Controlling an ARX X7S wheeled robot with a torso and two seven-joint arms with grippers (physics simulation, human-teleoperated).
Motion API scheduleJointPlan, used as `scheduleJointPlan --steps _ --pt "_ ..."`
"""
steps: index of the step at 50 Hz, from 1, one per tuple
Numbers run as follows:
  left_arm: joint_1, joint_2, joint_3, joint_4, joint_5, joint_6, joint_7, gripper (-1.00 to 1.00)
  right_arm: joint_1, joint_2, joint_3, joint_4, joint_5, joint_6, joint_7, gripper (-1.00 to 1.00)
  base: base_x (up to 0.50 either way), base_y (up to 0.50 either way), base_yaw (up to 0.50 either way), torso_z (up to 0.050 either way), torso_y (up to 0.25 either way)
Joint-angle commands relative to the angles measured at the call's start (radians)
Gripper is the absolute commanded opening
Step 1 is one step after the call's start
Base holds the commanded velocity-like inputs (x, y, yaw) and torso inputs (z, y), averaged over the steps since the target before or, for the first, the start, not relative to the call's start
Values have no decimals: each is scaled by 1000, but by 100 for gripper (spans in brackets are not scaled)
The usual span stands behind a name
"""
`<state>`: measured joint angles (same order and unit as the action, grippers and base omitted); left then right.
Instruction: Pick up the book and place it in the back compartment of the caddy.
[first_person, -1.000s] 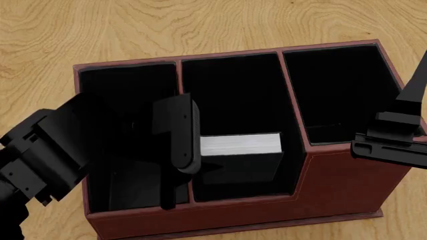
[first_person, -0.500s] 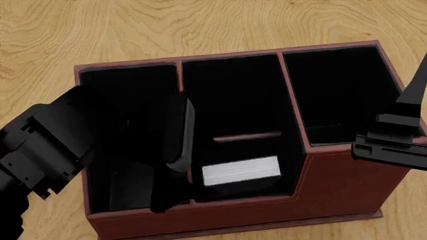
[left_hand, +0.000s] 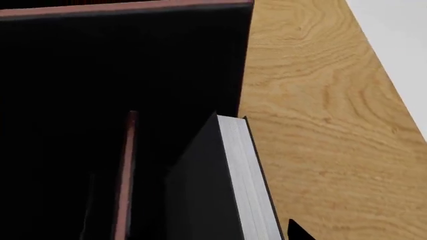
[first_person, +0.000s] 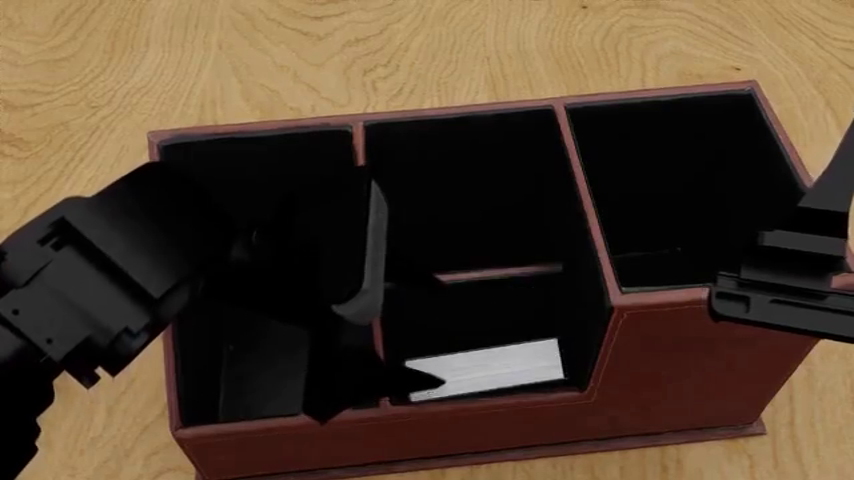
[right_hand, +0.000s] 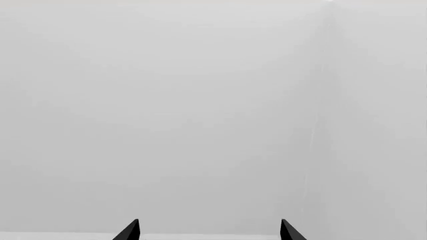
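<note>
The book (first_person: 483, 368) now sits low in the caddy (first_person: 667, 370), in the middle column's cell on the robot's side of the thin reddish crossbar (first_person: 497, 272), its white page edges facing up. A second ago it was level with that crossbar; half a second ago it had dropped below it, and it has sunk further since. I judge this cell to be the back compartment (first_person: 487, 330), so the placing looks nearly done; only release and withdrawal seem left.

The left gripper (first_person: 360, 310) reaches down along the divider at the book's side, its arm slanting in over the neighbouring cell. Whether its jaws are still clamped on the book I cannot tell.

The right gripper (right_hand: 208, 231) hangs by the caddy's corner, its jaws apart and holding nothing.

The caddy stands on the wooden bench (first_person: 400, 50).
</note>
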<state>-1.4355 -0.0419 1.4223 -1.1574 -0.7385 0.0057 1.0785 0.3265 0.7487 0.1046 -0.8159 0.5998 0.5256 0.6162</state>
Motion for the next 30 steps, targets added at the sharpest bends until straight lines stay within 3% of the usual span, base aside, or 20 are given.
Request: scheduleJointPlan --steps 1,20,30 --pt "-22 34 -29 -28 9 12 -202 100 -3 1 7 -3 3 -2 1 100 0 -5 -9 0 0" --pt "-83 -155 -45 382 -50 -168 -341 100 -21 1 25 -15 14 -13 4 100 2 -2 -4 0 -1" --pt "-106 -207 -52 482 -61 -202 -378 100 -23 0 24 -16 14 -17 5 100 0 0 0 0 0"
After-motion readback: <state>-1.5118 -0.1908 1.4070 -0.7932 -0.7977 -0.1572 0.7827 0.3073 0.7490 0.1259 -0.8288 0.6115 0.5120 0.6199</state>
